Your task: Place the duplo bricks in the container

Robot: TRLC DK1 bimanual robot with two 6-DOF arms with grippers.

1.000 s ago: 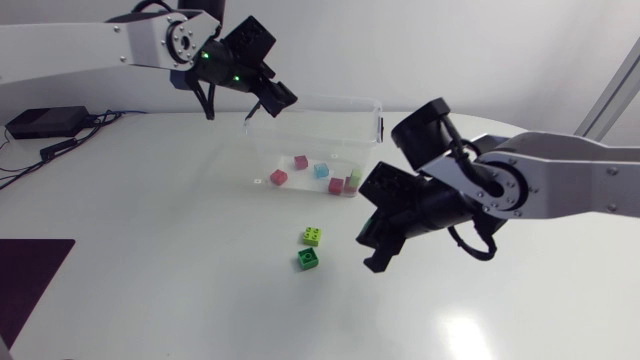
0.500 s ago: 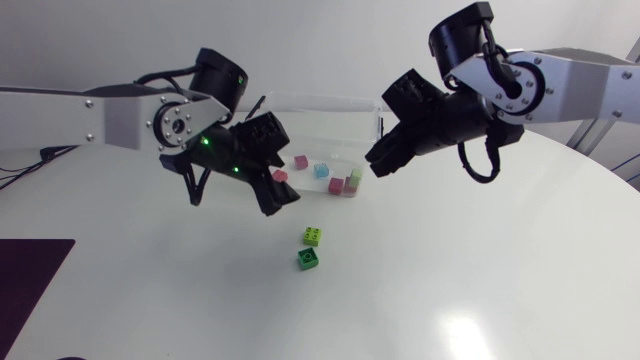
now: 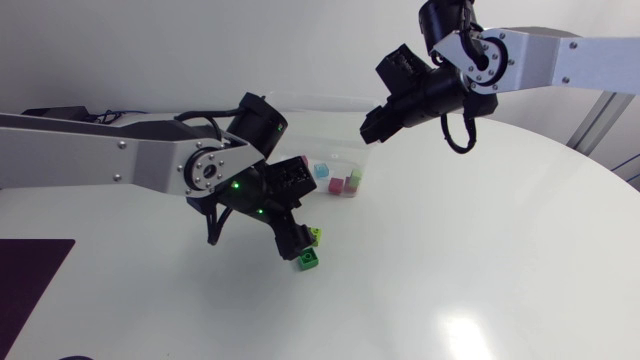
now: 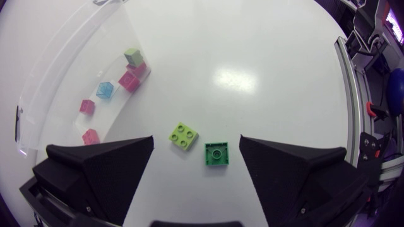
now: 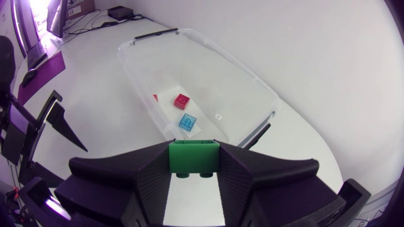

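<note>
Two loose bricks lie on the white table: a lime brick (image 3: 314, 236) (image 4: 183, 136) and a dark green brick (image 3: 308, 259) (image 4: 216, 154). My left gripper (image 3: 297, 238) (image 4: 196, 139) hangs open just above them, its fingers wide on either side of the pair. My right gripper (image 3: 370, 132) (image 5: 194, 169) is shut on a green brick (image 5: 194, 151), held high over the right end of the clear container (image 3: 335, 150) (image 5: 235, 65) (image 4: 69, 69). Several bricks lie inside it, among them a blue brick (image 3: 321, 171) (image 5: 188, 122) and a red brick (image 5: 182, 100).
My left arm (image 3: 120, 165) crosses in front of the container's left part and hides it in the head view. A dark mat (image 3: 30, 270) lies at the table's front left edge.
My left gripper has swung from above the container down to the two bricks on the table. My right arm has risen from near the table to above the container's right end.
</note>
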